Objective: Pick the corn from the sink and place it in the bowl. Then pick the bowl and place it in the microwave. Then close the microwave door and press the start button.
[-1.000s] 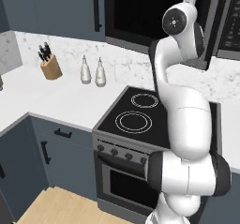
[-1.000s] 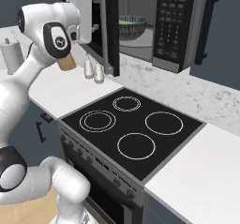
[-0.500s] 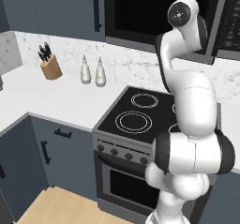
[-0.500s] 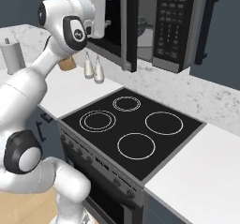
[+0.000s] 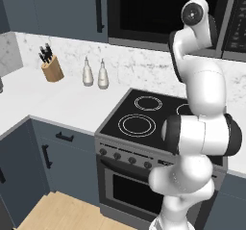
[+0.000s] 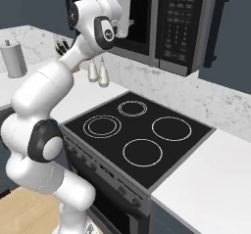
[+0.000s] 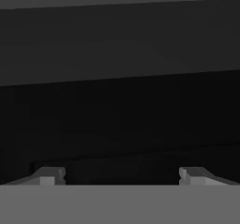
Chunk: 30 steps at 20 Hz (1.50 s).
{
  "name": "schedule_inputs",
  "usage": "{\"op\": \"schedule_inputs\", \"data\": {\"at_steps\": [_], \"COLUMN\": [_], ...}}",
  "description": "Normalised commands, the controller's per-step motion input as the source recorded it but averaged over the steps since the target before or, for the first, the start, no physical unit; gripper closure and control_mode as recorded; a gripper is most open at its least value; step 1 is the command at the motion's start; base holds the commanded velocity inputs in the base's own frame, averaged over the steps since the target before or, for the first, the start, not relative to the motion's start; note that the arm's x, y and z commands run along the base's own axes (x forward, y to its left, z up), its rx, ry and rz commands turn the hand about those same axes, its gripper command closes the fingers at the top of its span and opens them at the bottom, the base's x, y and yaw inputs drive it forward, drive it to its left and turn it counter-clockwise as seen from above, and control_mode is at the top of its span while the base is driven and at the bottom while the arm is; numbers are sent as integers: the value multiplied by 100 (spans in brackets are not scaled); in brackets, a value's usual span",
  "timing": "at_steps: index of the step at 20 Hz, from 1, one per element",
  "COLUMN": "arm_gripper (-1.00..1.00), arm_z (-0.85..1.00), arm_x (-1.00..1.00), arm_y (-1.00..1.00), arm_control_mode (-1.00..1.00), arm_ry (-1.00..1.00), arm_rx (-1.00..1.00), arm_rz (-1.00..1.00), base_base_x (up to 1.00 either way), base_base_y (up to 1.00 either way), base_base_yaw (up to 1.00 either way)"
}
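Observation:
The microwave (image 6: 164, 30) hangs above the stove, its narrow black button panel (image 6: 179, 22) on the right. The microwave door (image 6: 143, 20) lies flat against the front, its black glass facing out. My hand presses close to that glass near its top. In the hand view my gripper (image 7: 122, 176) is open, fingertips (image 7: 48, 176) far apart and nothing between them, with dark glass right ahead. In the left base view the microwave door (image 5: 144, 12) is a dark pane behind my raised forearm. The bowl and corn are hidden. The sink is out of view.
Below is a black four-burner stovetop (image 5: 144, 118) with an oven under it. On the white counter to the left stand a knife block (image 5: 50, 66), two pale bottles (image 5: 87, 72) and a paper towel roll (image 6: 13, 59). More counter (image 6: 211, 189) runs right of the stove.
The microwave door has swung from open to flat against the front, with my hand following it. The bowl seen inside before is now covered by the door.

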Motion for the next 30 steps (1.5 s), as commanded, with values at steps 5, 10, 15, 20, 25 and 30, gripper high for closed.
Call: {"op": "schedule_inputs", "data": {"at_steps": [5,10,15,20,25,30], "arm_gripper": [-100,-100,-100,-100,-100,-100], "arm_z": [-46,-59,-16,8,15,5], "arm_x": [99,70,-39,-97,-97,-89], "arm_y": [-23,-14,17,22,7,0], "arm_control_mode": [-100,-100,-100,-100,-100,-100], "arm_ry": [0,-1,-10,-2,18,29], "arm_rx": [0,0,0,0,-9,-18], "arm_rz": [0,0,0,0,1,8], "base_base_x": [0,0,0,0,0,0], "base_base_y": [0,0,0,0,0,0], "base_base_yaw": [0,0,0,0,0,0]}}
